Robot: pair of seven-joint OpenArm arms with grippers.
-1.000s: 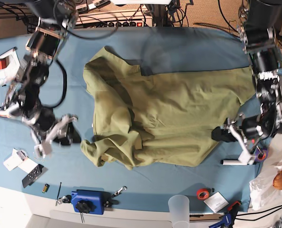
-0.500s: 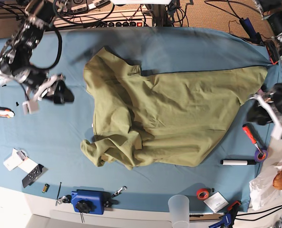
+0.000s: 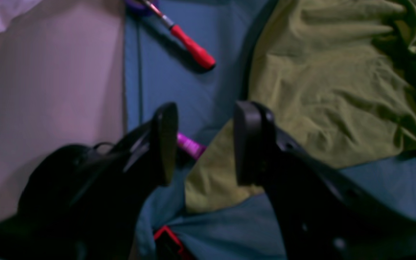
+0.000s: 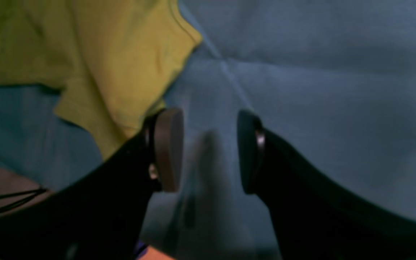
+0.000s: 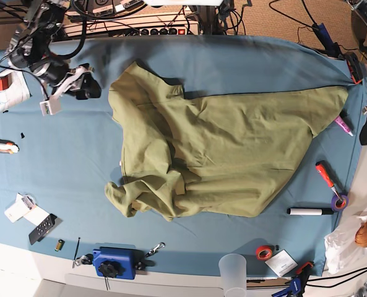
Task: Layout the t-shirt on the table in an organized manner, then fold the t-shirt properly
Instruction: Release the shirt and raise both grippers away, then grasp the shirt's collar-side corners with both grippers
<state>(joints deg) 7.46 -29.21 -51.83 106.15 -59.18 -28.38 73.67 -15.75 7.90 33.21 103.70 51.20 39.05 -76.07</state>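
Teal-blue cloth surface (image 5: 245, 59), w/ cables and a power strip (image 5: 155, 28) along the far edge past the right claw. Olive t-shirt (image 5: 226, 154) lies rumpled mid-surface between the two claws, one end bunched up, not folded yet.

Left claw (image 3: 204, 144) sits out by the surface edge, fingers apart w/ nothing between them. In the wrist view the shirt's corner is right under/ahead of it, a purple marker (image 3: 190, 145) pokes out just behind the left finger, and a red-handled screwdriver (image 3: 190, 45) is further ahead. Pale floor off to its left side.

Right claw (image 4: 209, 150) also open and empty, hovering over bare blue cloth. The shirt sleeve is just beside its left finger, can't tell if touching. In the base view that arm is angled in from the far corner, well off the shirt body.
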